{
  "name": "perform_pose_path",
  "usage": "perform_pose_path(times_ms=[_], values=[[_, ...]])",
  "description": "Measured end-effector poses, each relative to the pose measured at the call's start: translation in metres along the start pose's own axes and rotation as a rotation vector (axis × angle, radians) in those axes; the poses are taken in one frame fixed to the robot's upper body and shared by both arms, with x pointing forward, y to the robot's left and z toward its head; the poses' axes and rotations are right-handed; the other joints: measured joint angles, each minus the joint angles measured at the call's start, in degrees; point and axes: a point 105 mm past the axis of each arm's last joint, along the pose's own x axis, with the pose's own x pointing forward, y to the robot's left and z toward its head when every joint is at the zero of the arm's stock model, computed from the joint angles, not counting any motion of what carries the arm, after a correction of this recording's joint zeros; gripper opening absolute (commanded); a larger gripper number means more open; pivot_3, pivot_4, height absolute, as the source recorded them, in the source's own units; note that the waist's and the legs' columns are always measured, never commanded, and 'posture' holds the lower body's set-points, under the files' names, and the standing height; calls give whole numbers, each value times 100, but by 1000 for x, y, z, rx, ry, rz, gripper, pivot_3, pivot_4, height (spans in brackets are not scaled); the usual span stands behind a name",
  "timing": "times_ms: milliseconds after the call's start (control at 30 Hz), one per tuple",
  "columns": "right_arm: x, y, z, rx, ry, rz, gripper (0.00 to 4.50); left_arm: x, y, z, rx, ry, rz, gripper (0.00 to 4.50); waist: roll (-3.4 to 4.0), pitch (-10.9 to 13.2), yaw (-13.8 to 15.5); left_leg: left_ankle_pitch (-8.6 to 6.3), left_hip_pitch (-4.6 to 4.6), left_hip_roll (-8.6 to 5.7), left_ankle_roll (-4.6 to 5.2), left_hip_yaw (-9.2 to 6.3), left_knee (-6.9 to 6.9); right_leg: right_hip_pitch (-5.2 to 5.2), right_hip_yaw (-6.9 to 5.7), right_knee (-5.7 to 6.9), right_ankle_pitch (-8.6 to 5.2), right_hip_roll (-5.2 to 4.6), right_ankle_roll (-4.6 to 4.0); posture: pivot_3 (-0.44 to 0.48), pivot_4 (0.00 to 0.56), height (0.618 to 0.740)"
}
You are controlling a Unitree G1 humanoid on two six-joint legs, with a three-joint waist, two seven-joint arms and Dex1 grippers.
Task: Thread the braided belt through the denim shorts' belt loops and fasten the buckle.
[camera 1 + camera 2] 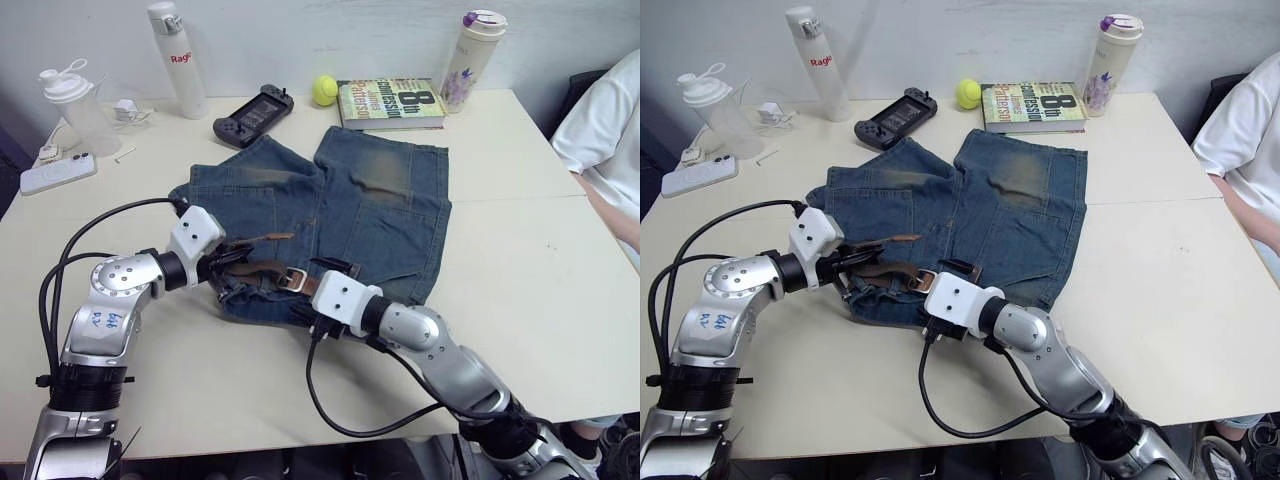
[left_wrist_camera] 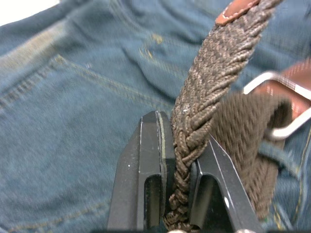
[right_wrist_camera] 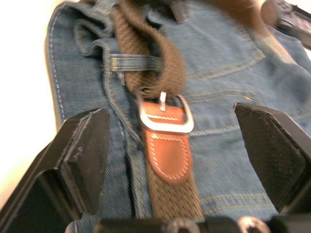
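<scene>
The denim shorts [image 1: 370, 200] lie flat mid-table, waistband toward me. The braided belt [image 1: 255, 268] runs along that waistband, and in the right wrist view it passes under a belt loop [image 3: 133, 62]. My left gripper [image 1: 228, 262] is shut on the belt's free end [image 2: 214, 63], just behind its tan leather tip [image 2: 235, 9]. The silver buckle [image 3: 165, 121] rests on the denim with a tan leather tab behind it. Over the buckle hangs my right gripper [image 3: 167, 114], open, one finger on each side and touching nothing.
Along the far edge stand a shaker bottle [image 1: 75, 105], a white flask [image 1: 178, 60], a game controller [image 1: 252, 113], a tennis ball [image 1: 324, 90], a book [image 1: 390, 102] and a tumbler [image 1: 472, 60]. A phone [image 1: 57, 172] lies far left. A person [image 1: 605, 140] sits at the right.
</scene>
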Motion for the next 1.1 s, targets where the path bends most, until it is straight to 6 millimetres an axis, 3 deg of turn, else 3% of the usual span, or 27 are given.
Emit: perform_pose_path(times_ms=[167, 400, 500, 600, 733, 933, 1100], values=[[4, -1, -9, -47, 44, -40, 4437, -1, 15, 27, -37, -85, 26, 0, -4, 1, 3, 1, -2, 0, -1, -3, 8, 0, -3, 5, 0, 1, 0, 0, 150, 740], [8, -5, -11, -78, 66, -93, 4437, -2, 17, 28, -40, -72, 29, 0, -4, 1, -6, 5, 0, 8, -7, -3, 9, -2, 1, 8, 0, 15, 0, 0, 150, 740], [9, -5, -9, -73, 66, -112, 3577, -4, 15, 15, -11, -15, 27, 0, -4, 1, -5, 4, 0, 7, -7, -2, 9, -2, 5, 9, 0, 15, 0, 0, 150, 740], [8, -10, -16, -69, 103, -134, 2116, -2, 10, 2, -3, 26, 19, 0, -4, 1, -3, 4, -1, 7, -7, -2, 10, -3, 6, 10, 0, 15, 0, 0, 150, 740], [7, -12, -23, -65, 149, -149, 120, -2, 11, 3, 5, 22, 19, 0, -5, 1, 4, 4, -1, 6, -7, -1, 11, -3, 7, 12, 0, 13, 0, 0, 150, 740], [6, -13, -24, -74, 163, -161, 11, -1, 10, -7, 12, 68, 11, 0, -5, 1, 0, 4, -1, 6, -7, -1, 12, -6, 7, 17, 0, 14, 0, 0, 150, 740], [9, -28, -3, -241, 99, -194, 11, -3, 6, -22, 99, 173, -17, 0, -5, 1, -3, 4, -1, 6, -7, 0, 12, -10, 9, 21, 0, 15, -1, 0, 150, 740]])
